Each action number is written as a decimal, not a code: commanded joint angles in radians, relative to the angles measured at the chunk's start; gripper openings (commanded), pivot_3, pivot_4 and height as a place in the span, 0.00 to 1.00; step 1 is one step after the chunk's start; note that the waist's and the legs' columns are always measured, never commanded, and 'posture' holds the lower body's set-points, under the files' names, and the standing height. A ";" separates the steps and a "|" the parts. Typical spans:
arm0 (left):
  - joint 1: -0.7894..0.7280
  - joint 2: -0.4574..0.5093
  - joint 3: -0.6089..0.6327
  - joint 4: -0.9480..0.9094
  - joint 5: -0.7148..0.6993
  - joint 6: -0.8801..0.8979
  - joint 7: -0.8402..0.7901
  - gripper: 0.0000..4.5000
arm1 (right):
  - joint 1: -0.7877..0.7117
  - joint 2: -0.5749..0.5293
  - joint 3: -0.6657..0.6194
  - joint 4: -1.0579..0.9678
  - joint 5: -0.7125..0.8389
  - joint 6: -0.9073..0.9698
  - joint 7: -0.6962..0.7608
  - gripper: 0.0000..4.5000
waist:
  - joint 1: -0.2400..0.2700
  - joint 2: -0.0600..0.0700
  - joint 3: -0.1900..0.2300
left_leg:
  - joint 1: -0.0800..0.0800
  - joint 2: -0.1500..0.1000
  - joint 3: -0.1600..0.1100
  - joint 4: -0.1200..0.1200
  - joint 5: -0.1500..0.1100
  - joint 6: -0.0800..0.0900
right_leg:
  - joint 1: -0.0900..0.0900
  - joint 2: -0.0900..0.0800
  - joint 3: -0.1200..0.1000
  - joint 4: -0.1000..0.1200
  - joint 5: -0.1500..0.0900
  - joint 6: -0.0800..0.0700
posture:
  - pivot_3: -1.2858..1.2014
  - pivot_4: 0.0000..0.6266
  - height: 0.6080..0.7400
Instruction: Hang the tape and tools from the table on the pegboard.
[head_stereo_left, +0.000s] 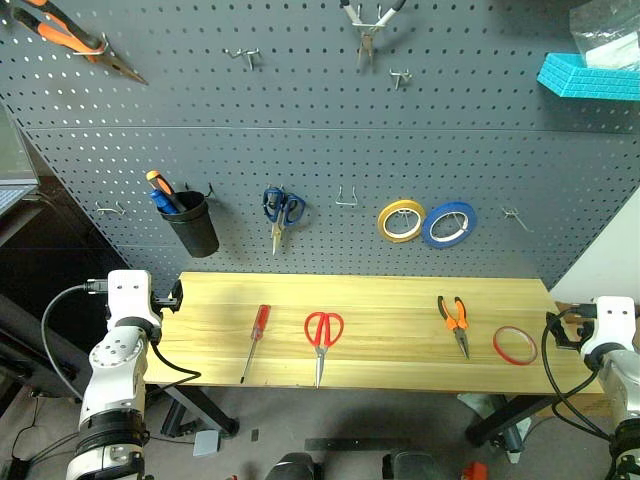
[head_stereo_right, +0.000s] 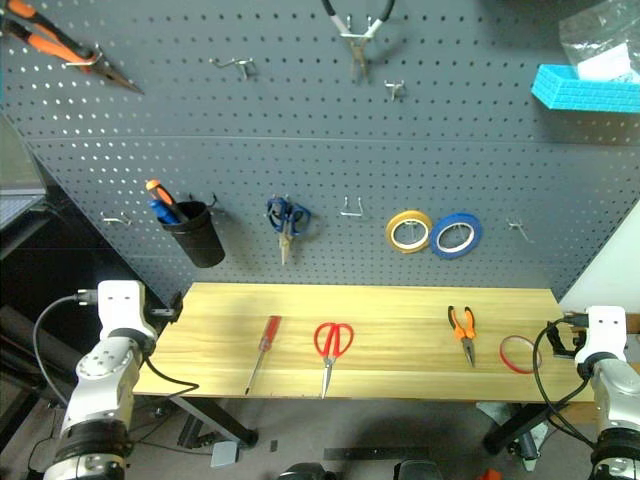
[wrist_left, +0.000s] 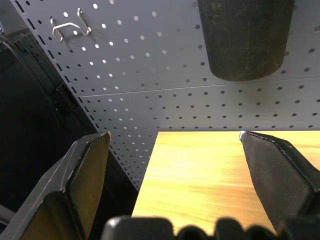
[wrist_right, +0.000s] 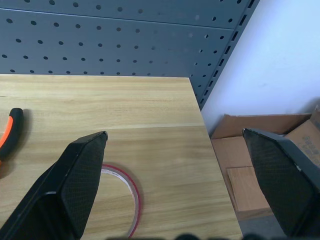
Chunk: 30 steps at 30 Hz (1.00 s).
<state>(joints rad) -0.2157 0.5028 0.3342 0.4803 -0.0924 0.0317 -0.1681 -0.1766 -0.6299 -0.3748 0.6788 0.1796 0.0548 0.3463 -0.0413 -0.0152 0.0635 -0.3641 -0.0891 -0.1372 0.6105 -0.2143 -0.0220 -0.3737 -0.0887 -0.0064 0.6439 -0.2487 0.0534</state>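
On the light-wood table (head_stereo_left: 400, 290) lie, from left to right, a red-handled screwdriver (head_stereo_left: 256, 338), red-handled scissors (head_stereo_left: 322, 335), orange-and-black pliers (head_stereo_left: 455, 320) and a thin red tape ring (head_stereo_left: 515, 345). The dark grey pegboard (head_stereo_left: 330, 140) rises behind them. My left gripper (wrist_left: 175, 134) hovers open and empty at the table's left end, facing the pegboard. At the right end my right gripper (wrist_right: 174, 132) is open and empty too. In the right wrist view the tape ring (wrist_right: 131, 187) lies just beyond its fingers and a pliers handle (wrist_right: 10, 131) shows at the edge.
The pegboard carries a black cup (head_stereo_left: 192, 222) with an orange-handled screwdriver, blue scissors (head_stereo_left: 282, 210), a yellow roll (head_stereo_left: 401, 220), a blue roll (head_stereo_left: 449, 224), pliers (head_stereo_left: 70, 38) up left and a teal basket (head_stereo_left: 590, 78). Bare hooks (head_stereo_left: 346, 197) sit between them. Cardboard boxes (wrist_right: 260, 165) lie past the table's right end.
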 joint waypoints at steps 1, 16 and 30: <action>-0.007 0.032 -0.003 -0.036 0.032 -0.028 0.022 0.99 | -0.009 -0.014 -0.014 -0.034 0.009 -0.004 0.002 1.00 | 0.000 0.000 0.000 | 0.000 0.000 0.000 0.000 0.000 0.000 | 0.000 0.000 0.000 0.000 0.000 0.000 | 0.48 0.03 1.00; 0.058 -0.065 -0.113 -0.351 -0.033 0.328 -0.063 0.99 | 0.037 -0.010 0.045 -0.361 0.018 0.223 0.043 1.00 | -0.010 0.000 0.049 | -0.002 0.001 0.001 0.001 0.000 0.000 | 0.000 -0.002 -0.001 0.001 -0.003 -0.005 | 0.45 0.21 1.00; -0.020 -0.012 -0.439 -0.723 -0.148 0.396 -0.538 0.99 | 0.053 -0.110 0.159 -0.534 0.051 0.589 0.272 1.00 | -0.043 -0.004 0.151 | -0.023 0.010 0.009 0.001 -0.002 -0.001 | -0.021 0.002 -0.002 0.000 0.003 -0.005 | 0.42 0.41 1.00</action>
<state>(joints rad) -0.2259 0.4634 -0.0876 -0.1772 -0.2066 0.4487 -0.6237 -0.1255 -0.7290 -0.2183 0.1804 0.2200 0.6191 0.6011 -0.0844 -0.0187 0.2142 -0.3872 -0.0786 -0.1269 0.6123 -0.2162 -0.0232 -0.3947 -0.0866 -0.0081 0.6436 -0.2465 0.0486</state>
